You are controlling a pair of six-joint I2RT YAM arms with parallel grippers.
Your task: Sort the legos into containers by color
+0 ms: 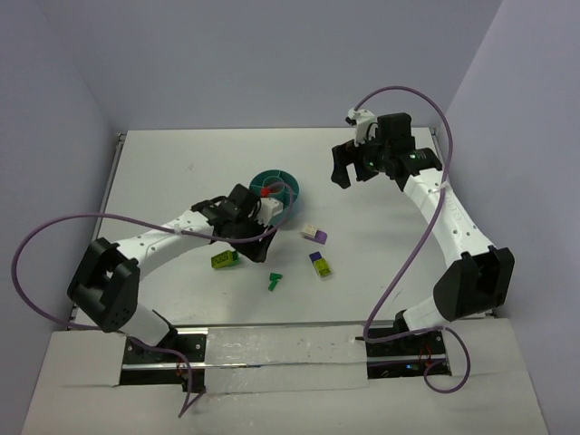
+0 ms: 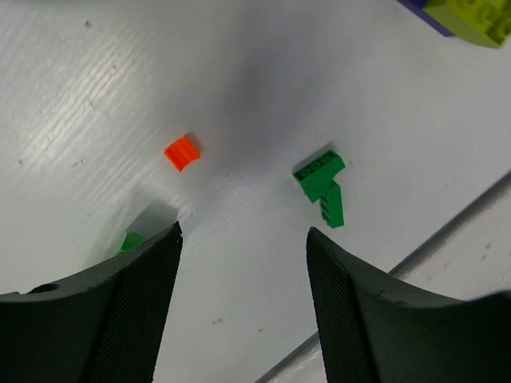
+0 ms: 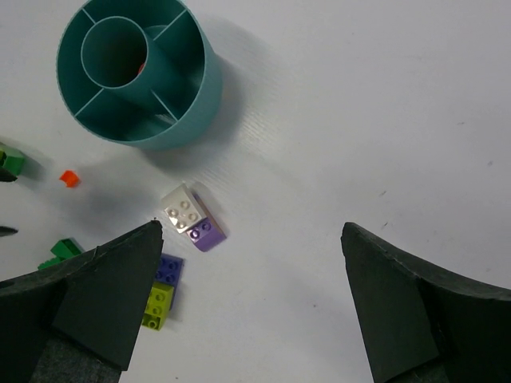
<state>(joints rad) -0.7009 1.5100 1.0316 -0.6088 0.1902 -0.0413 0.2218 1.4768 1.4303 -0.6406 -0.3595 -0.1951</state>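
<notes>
i'm at the picking step: my left tool (image 2: 243, 236) hangs low over the surface (image 2: 335, 88) on the near side of the bowl (image 3: 201, 94), jaws spread and holding nothing, with the orange bit (image 2: 182, 152) lying just ahead of the gap and a little off to one side. i judge that bit to be the target, since a sliver of red shows in one compartment of the bowl. the next move calls for easing forward and across until the jaws straddle the bit, dropping, then closing gently. it is a tiny, smooth, boxy piece of hard plastic, and i expect it could squirt out or skate on the glossy, finely ribbed white surface. the green brick (image 2: 323, 188), an angular studded cluster, lies farther out from the bowl than the bit, near enough to get nudged. my right tool (image 3: 251, 230) is also spread and empty, raised off to the right of the bowl, looking down on the purple-white brick (image 3: 192, 217) near the bowl and the purple-yellow brick (image 3: 162, 291) beyond it. the bowl is smooth teal plastic, with thin walls radiating from a central ring.
</notes>
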